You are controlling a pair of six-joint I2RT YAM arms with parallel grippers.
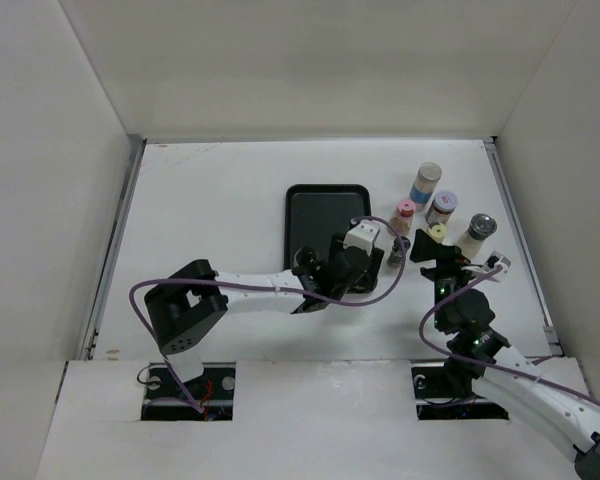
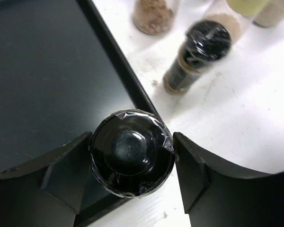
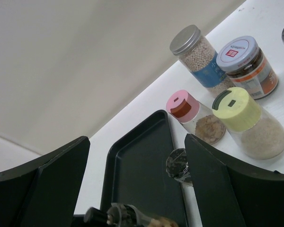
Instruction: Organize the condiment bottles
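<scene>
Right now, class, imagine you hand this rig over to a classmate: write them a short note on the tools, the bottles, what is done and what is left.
Left tool: shut on a black-capped bottle at the right edge of the tray.
Right tool: open, holding nothing, near the group.
On the table right of the tray: second black-capped bottle, pink-capped bottle, yellow-capped bottle, blue-labelled jar, white-lidded jar, third black-capped bottle.
Done: one bottle gripped. Left: place it, then arrange the other six.
</scene>
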